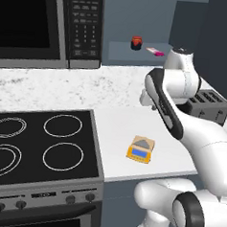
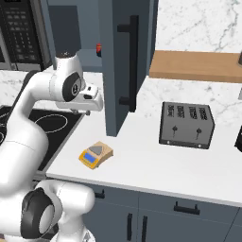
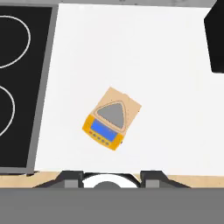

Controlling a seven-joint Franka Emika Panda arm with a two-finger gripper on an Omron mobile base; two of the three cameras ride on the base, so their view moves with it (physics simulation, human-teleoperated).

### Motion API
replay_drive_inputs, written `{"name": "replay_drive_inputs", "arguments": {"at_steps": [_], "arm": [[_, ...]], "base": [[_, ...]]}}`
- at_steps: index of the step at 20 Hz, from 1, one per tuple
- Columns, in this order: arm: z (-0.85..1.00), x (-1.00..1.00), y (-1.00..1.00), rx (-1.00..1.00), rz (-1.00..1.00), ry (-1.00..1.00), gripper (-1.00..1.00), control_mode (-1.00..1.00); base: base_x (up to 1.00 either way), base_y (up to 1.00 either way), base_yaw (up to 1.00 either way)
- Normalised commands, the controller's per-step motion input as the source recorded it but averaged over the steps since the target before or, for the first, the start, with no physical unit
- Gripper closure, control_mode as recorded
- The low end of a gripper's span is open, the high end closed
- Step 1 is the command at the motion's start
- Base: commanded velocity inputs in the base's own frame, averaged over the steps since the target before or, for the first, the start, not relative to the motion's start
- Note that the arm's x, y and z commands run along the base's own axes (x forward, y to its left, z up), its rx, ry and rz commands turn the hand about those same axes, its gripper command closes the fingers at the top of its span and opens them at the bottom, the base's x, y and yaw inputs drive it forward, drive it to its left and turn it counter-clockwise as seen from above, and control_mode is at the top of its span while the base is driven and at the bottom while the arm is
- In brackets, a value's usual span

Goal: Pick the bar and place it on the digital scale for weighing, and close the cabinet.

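Note:
The pink bar (image 1: 154, 52) lies on the low shelf of the cabinet (image 1: 141, 21), to the right of a small round red-and-black object (image 1: 135, 42). The cabinet's door (image 2: 127, 61) with its black bar handle (image 2: 133, 61) stands swung open over the counter. Near the counter's front edge sits the yellow-orange digital scale (image 1: 141, 149) (image 2: 96, 154), its top plate bare. My gripper (image 3: 111, 175) hangs high above the scale (image 3: 112, 118) and points down at it. It is open, its fingertips (image 3: 72, 177) wide apart with nothing between them.
A black stovetop (image 1: 41, 144) borders the white counter (image 1: 119, 120) on the left. A dark grey toaster (image 2: 185, 124) stands at the right, past the open door. The black microwave (image 1: 45, 24) hangs at the upper left. A wooden shelf (image 2: 194, 66) runs along the right wall.

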Motion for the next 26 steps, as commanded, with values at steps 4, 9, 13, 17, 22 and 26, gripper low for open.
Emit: {"name": "replay_drive_inputs", "arguments": {"at_steps": [4, 9, 13, 17, 22, 26], "arm": [[0.00, -0.02, 0.00, 0.00, 0.00, -0.03, -1.00, -1.00], [0.20, -0.31, -0.02, 0.00, 0.01, -0.31, -1.00, -1.00], [0.45, -0.38, -0.07, 0.00, 0.00, -0.38, -1.00, -1.00], [0.76, -0.16, -0.10, 0.02, 0.00, -0.22, -1.00, -1.00], [0.80, -0.05, 0.00, 0.00, 0.00, -0.12, -1.00, -1.00], [0.59, 0.00, 0.00, -0.01, 0.00, -0.07, -1.00, -1.00]], "base": [[0.00, 0.00, 0.00], [0.00, 0.00, 0.00], [0.00, 0.00, 0.00], [0.00, 0.00, 0.00], [0.00, 0.00, 0.00], [0.00, 0.00, 0.00]]}}
